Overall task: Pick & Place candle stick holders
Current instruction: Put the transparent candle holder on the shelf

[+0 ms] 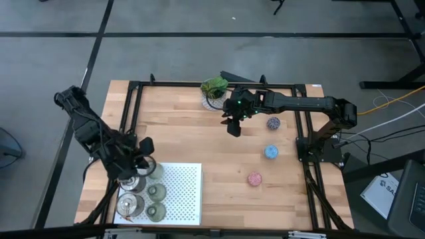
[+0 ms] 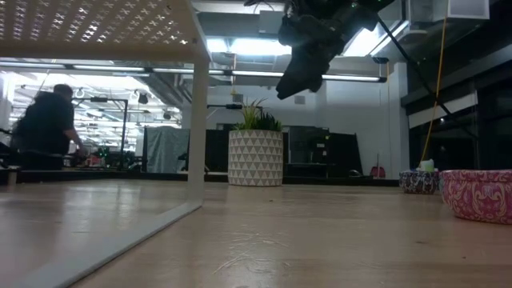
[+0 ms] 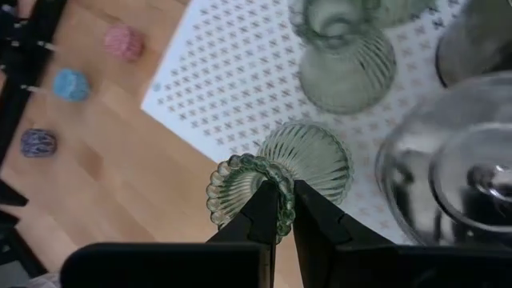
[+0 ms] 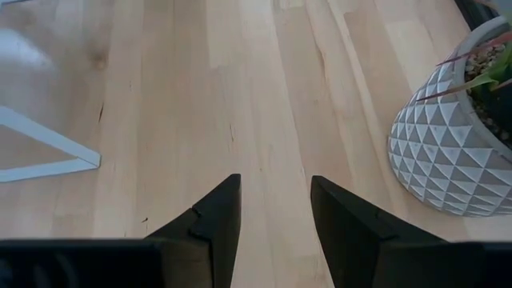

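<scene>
My left gripper (image 3: pixel 278 210) is shut on an olive-grey ribbed glass candle stick holder (image 3: pixel 280 164) over the far part of a white perforated stand (image 1: pixel 182 196). Two more olive-grey holders (image 1: pixel 156 192) and two shiny silver ones (image 1: pixel 131 206) stand on the stand. A speckled purple holder (image 1: pixel 273 123), a blue one (image 1: pixel 271 152) and a pink one (image 1: pixel 255 178) rest on the wood at the right. My right gripper (image 1: pixel 234 126) hangs open above the table's far middle, beside the plant, with nothing between its fingers. My left gripper pinches the holder's scalloped rim (image 3: pixel 270 186) between its two fingers. One finger seems to be inside the cup and the other outside. The fingers slant down from the table's left. The holder is tilted, its ribbed foot (image 3: pixel 312 160) pointing away from the fingers; whether that foot touches the stand I cannot tell.
A green plant in a white patterned pot (image 1: pixel 214 89) stands at the far edge, close to my right gripper. The stand is raised on thin white legs (image 2: pixel 200 120). A black frame (image 1: pixel 133 89) rims the table. Bare wood lies in the middle (image 1: pixel 226 166).
</scene>
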Controlling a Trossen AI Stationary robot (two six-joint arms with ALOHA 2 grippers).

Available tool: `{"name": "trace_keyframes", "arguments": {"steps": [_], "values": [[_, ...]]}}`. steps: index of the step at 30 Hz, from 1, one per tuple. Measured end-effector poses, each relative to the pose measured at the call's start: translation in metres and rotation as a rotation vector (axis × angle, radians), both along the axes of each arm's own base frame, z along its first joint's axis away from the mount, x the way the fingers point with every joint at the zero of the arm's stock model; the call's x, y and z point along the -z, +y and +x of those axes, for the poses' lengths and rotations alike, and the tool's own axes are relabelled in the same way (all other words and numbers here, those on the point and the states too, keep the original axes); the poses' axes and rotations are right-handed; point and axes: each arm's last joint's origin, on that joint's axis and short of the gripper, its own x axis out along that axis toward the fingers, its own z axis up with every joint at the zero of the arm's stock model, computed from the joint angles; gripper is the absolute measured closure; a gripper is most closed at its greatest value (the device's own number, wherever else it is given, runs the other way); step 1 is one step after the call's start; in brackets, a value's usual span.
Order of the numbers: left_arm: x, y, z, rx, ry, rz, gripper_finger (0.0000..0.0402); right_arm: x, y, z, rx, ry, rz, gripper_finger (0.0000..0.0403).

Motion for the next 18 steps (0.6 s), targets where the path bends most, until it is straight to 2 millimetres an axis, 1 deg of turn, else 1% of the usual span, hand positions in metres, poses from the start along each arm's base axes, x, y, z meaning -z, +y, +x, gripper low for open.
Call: {"name": "trace_keyframes", "arguments": {"steps": [7,11,14,18], "values": [[0.011,-0.003,-0.002,0.022,0.037,0.039,0.0383,-0.001,0.0,0.002,0.001,-0.022,-0.003,0.0249],[0.014,-0.008,0.004,-0.002,0.003,0.075,0.0383,-0.002,-0.001,0.003,0.002,-0.037,-0.006,0.0249],[0.017,-0.011,0.008,0.014,0.0,0.107,0.0383,-0.003,-0.001,0.004,0.002,-0.052,-0.008,0.0249],[0.019,-0.015,0.012,0.02,0.003,0.104,0.0383,-0.004,-0.001,0.004,0.002,-0.055,-0.009,0.0249]]}}
